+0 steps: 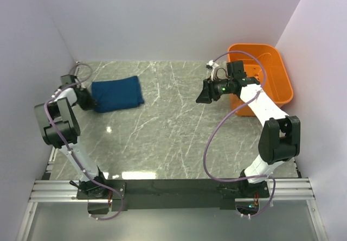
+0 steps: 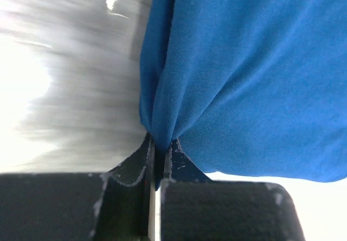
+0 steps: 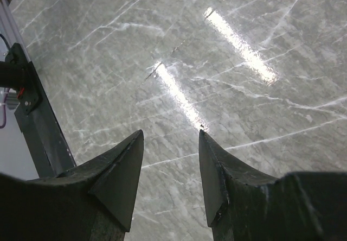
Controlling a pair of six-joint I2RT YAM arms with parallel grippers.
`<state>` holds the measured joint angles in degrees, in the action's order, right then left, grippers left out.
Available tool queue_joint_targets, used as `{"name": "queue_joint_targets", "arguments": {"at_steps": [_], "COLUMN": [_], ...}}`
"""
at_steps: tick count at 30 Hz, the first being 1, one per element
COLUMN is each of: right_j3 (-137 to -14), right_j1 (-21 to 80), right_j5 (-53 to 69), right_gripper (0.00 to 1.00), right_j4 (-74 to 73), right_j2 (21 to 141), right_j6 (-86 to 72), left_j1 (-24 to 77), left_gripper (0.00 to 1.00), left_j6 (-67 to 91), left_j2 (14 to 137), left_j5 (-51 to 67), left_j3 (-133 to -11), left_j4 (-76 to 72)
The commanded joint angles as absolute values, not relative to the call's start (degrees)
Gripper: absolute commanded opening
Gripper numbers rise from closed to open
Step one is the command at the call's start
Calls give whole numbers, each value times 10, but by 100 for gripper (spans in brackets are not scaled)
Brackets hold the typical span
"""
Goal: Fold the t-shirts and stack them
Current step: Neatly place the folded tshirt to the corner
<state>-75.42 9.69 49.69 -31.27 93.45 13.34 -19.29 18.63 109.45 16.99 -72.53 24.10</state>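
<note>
The left gripper (image 1: 92,103) is low down by the left edge of the table (image 1: 162,138), close to the far left corner. Its jaws are pressed together on the left end of the t-shirt (image 1: 117,93). In the left wrist view, the left gripper (image 2: 159,146) pinches a fold of blue cloth. The t-shirt (image 2: 244,73) bunches into little creases where the black fingers (image 2: 135,159) bite it. The cloth fills most of that view. The table (image 2: 59,78) beside it looks gray and blurry.

The t-shirt is a dark blue folded bundle. It lies on the table near the far left corner, with its long side going left to right.

The table is gray stone with thin white lines, and bright spots of light shine on it.

The right gripper (image 1: 203,96) hangs above the table, a bit right of the middle and nearer the far edge. It is well apart from the t-shirt and points to the left. Its jaws are spread, with nothing between them. In the right wrist view, the right gripper (image 3: 171,138) shows two black pointed fingers (image 3: 122,170) with a gap, and the table (image 3: 244,78) shows through the gap.

An orange basket (image 1: 277,67) sits at the far right corner of the table. The right arm crosses in front of its near left side.
</note>
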Motion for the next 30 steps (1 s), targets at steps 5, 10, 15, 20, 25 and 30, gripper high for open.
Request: {"name": "queue_joint_targets", "arguments": {"at_steps": [5, 10, 15, 20, 25, 30], "right_j3": [-739, -734, -735, -735, -714, -694], "right_j1": [90, 89, 89, 90, 88, 77], "right_j5": [519, 517, 501, 424, 286, 116], "right_gripper": [52, 52, 53, 54, 58, 77], "right_j4": [-298, -302, -312, -337, -307, -249], "right_j2": [927, 919, 909, 883, 818, 722], "right_j6": [141, 148, 167, 216, 207, 172], "left_j1": [-258, -258, -258, -258, -259, -258], "left_gripper": [11, 50, 68, 77, 100, 99], "left_j6": [136, 136, 147, 145, 217, 281], "left_j2": [1141, 1148, 1038, 870, 648, 545], "left_j5": [103, 111, 94, 97, 254, 324], "left_j3": [-848, -910, -861, -747, -600, -509], "left_j4": [313, 338, 322, 276, 150, 97]}}
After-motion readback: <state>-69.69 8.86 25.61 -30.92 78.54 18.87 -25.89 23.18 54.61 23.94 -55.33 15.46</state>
